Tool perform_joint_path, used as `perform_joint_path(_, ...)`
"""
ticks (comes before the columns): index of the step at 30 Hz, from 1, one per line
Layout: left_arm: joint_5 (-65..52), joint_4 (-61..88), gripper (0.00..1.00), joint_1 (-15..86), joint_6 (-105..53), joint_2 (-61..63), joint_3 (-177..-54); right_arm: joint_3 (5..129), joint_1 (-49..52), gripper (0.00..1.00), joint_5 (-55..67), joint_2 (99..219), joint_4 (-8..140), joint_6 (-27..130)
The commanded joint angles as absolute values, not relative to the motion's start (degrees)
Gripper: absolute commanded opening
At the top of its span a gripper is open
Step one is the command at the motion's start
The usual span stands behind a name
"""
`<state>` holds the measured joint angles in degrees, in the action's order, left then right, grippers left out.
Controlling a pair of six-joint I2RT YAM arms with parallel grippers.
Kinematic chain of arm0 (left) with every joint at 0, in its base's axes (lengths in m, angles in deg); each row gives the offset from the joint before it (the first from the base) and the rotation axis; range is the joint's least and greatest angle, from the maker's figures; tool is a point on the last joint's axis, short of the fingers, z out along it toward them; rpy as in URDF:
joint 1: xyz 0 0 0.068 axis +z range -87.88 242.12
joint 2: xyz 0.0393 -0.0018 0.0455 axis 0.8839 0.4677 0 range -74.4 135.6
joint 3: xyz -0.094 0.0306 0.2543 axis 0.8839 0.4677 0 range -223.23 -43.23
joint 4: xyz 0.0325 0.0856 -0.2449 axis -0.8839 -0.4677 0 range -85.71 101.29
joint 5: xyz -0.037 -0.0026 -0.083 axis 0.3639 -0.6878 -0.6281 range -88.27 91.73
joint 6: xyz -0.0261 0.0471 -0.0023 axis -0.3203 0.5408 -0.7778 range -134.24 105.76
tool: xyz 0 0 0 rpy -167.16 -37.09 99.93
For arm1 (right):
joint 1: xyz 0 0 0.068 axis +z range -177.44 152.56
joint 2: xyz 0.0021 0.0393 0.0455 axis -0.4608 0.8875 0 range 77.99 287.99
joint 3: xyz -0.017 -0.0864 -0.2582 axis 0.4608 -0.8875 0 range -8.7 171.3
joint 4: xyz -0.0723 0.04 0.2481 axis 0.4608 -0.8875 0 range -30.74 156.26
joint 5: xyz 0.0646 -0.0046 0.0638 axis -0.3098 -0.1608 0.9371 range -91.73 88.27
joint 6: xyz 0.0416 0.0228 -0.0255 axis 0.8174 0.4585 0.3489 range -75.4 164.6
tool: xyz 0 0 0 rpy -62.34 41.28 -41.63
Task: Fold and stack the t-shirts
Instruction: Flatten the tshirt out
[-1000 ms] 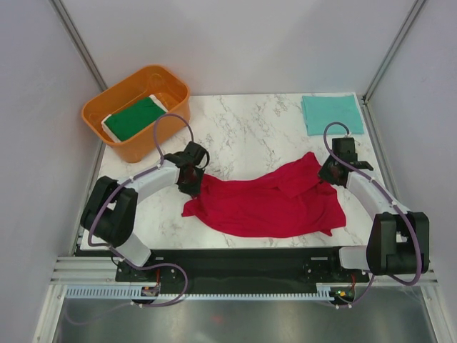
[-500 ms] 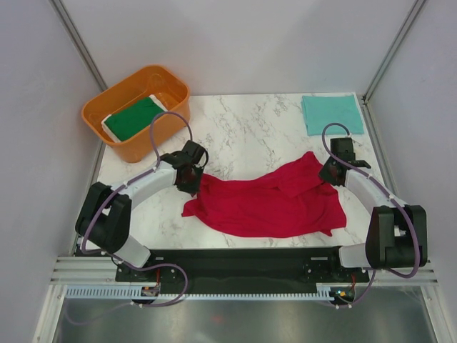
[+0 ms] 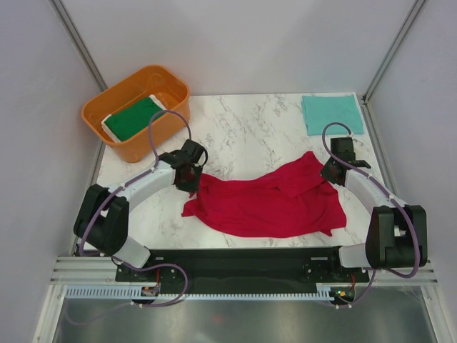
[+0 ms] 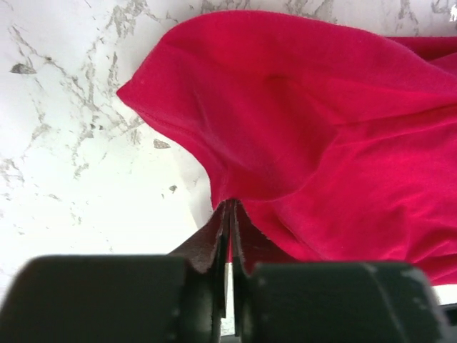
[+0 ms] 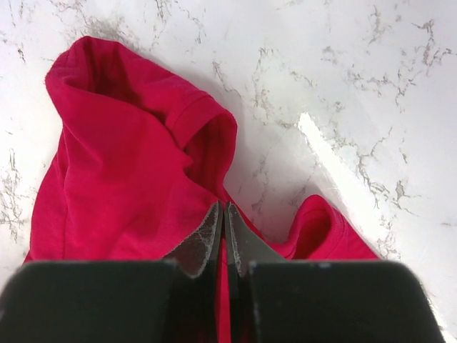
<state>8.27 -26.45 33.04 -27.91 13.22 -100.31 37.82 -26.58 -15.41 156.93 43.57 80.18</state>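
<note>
Status, left to right. Orange tub (image 3: pixel 125 150) sits at the far left corner of the marble table (image 3: pixel 243 128). Green t-shirt (image 3: pixel 132 118) lies folded inside it, with a white edge showing along its near-left side.

Left gripper (image 3: pixel 189 175) is down at the table just near-right of the tub, at the left end of the red t-shirt (image 3: pixel 271 200). Left wrist view: left gripper (image 4: pixel 228 214) jaws are pressed together, with a thin fold of the red t-shirt (image 4: pixel 321 128) edge pinched between the tips. Cloth fans out up and right from the pinch, bare marble to its left.

Red t-shirt is unfolded and rumpled, spread across the near middle of the table between both arms. Its long axis runs left-right and its right end angles toward the far side.

Right gripper (image 3: pixel 330 171) is at that right end. Right wrist view: right gripper (image 5: pixel 223 214) jaws are closed tight too, clamped on red t-shirt (image 5: pixel 121 179) fabric. A hemmed sleeve opening sits just beyond the tips, with a second red lump to their right.

Teal t-shirt (image 3: pixel 332 113) lies folded flat at the far right corner, apart from the red one and from the right gripper.
</note>
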Motion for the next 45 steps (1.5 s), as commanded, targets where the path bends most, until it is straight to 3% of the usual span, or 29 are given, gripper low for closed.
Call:
perform_joint_path(1, 10.25, -27.12, 0.03, 32.76, -27.95, 12.97, -102.38, 39.11, -26.65, 0.08, -16.85, 156.39, 45.08, 80.20)
perform_joint_path(5, 10.95, -27.38, 0.02, 32.76, -28.13, 12.79, -102.90, 39.81, -26.65, 0.00, -16.67, 156.30, 44.99, 80.29)
perform_joint_path(10, 12.45, -28.26, 0.02, 32.76, -28.04, 12.35, -104.05, 41.75, -26.65, 0.00, -16.85, 155.60, 44.21, 80.90)
perform_joint_path(14, 13.33, -28.53, 0.02, 32.76, -27.60, 12.62, -104.75, 43.85, -26.65, 0.10, -16.68, 156.30, 43.33, 81.17)
perform_joint_path(17, 12.20, -28.70, 0.02, 32.76, -27.69, 12.88, -104.75, 44.12, -26.65, 0.00, -16.41, 157.18, 43.15, 81.17)
perform_joint_path(19, 11.14, -28.79, 0.03, 32.76, -28.12, 12.44, -104.58, 43.86, -26.65, 0.00, -16.32, 157.01, 43.15, 81.17)
perform_joint_path(20, 10.52, -28.70, 0.15, 32.76, -28.56, 12.35, -104.31, 43.68, -26.65, 0.00, -16.50, 156.83, 43.32, 81.17)
perform_joint_path(23, 7.46, -28.62, 0.36, 32.85, -31.98, 11.48, -104.14, 43.60, -26.65, 0.00, -17.02, 156.21, 43.33, 81.25)
perform_joint_path(28, 6.83, -28.53, 0.46, 33.11, -43.12, 8.58, -104.49, 43.86, -26.65, 0.00, -16.68, 155.51, 43.50, 81.69)
perform_joint_path(31, 6.65, -28.44, 0.46, 33.11, -42.82, 7.70, -104.49, 43.86, -26.65, 0.00, -15.80, 155.77, 43.59, 81.69)
perform_joint_path(36, 7.88, -28.62, 0.37, 33.20, -31.23, 8.75, -102.04, 43.42, -26.65, 0.00, -15.62, 155.60, 43.59, 81.43)
perform_joint_path(45, 5.77, -25.46, 0.42, 33.20, -24.36, 13.49, -99.04, 43.51, -26.65, 0.00, -14.48, 156.04, 44.20, 81.43)
